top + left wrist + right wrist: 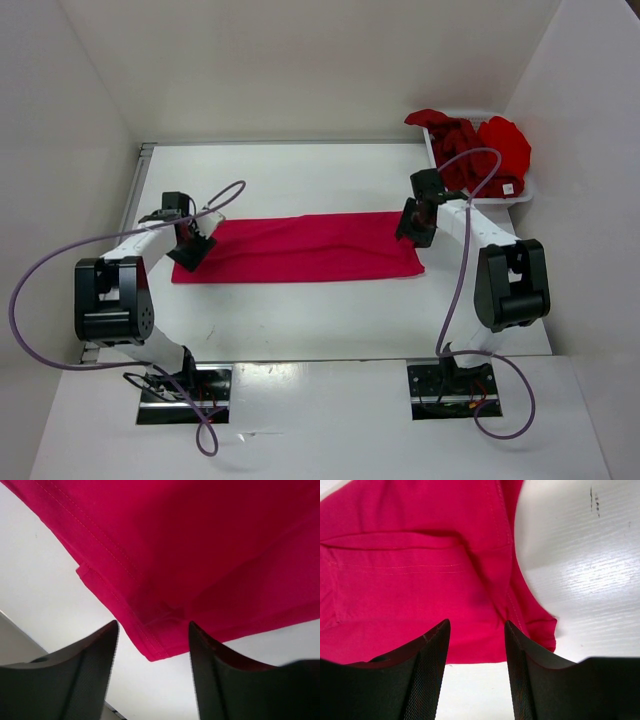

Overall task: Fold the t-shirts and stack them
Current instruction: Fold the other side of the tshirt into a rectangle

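**While both claws are standing open, one shirt is lying flat between them**

As the scene is being read from the arm bases outward, a bare strip of the table [300, 320] is being met first, so room for drawing cloth toward the near edge is being offered there. Just beyond it, the pinkish-crimson t-shirt [300, 248] is lying as a long flat band across the middle of the table. The left gripper [190, 250] is being held at its left end and the right gripper [415, 222] at its right end. In both wrist views the jaws are being shown apart and nothing is being held between them, with the hem lying just past the fingertips.

The cloth is being judged soft, light and limp. It is probably going to sag and crease when it is being lifted, and the layers may be sliding on each other. A hold on the doubled corners at the hem, both ends together, is therefore being advised.

Farther back on the right, the white basket [527, 188] is being filled by the dark maroon t-shirt [455, 140] and the bright red t-shirt [505, 145]. The side walls [80, 120] are standing near, so wide swings are being limited.
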Tool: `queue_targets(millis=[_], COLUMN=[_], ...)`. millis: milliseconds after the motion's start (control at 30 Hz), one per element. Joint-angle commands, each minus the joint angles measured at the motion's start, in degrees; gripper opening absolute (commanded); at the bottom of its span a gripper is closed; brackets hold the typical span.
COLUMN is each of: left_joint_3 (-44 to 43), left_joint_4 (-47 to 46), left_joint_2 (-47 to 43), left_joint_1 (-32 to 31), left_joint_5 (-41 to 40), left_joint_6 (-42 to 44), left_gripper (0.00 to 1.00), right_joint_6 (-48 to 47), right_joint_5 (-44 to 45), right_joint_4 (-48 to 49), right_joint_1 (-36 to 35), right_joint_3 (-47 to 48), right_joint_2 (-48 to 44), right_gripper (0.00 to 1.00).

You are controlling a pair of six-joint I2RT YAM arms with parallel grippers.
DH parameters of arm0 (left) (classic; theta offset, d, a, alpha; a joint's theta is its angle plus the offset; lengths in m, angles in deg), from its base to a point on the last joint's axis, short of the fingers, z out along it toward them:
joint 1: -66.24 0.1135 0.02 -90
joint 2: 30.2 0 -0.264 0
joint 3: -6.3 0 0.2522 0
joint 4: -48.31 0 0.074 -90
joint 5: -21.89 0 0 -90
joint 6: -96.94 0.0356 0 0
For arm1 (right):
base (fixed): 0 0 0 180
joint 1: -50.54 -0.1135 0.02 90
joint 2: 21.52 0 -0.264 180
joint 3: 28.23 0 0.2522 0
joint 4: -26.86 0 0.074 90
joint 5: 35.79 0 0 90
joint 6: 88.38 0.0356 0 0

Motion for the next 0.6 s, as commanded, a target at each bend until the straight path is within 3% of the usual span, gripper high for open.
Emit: queue_targets(millis=[0,200,500,567], left_joint_3=[-1.7,-1.7,-4.1,-5.2], left_joint_4=[-3.3,-3.8,-4.9,-4.9], left_joint_2=[0.5,4.5,7.8,7.8], left_joint_1=[0.1,0.1,0.1,0.1], left_joint_5=[0.2,-0.3,0.3,0.3], left_joint_6=[-1.6,-1.7,-4.3,-4.9], left_gripper=[0.63,0.48,0.05,0.04], right_joint_6=[-1.0,-1.0,-2.5,-2.5], right_joint_5=[-0.1,-0.6,-1.2,-1.7], right_joint_4=[-0.9,-0.4,0.8,1.5], right_joint_1=[-0.5,-0.5,-0.5,-0.5], right_joint_3=[2.5,2.0,5.5,7.2], right_joint_2=[-2.3,-2.3,-0.1,2.0], right_gripper=[0.53,0.53,0.57,0.57])
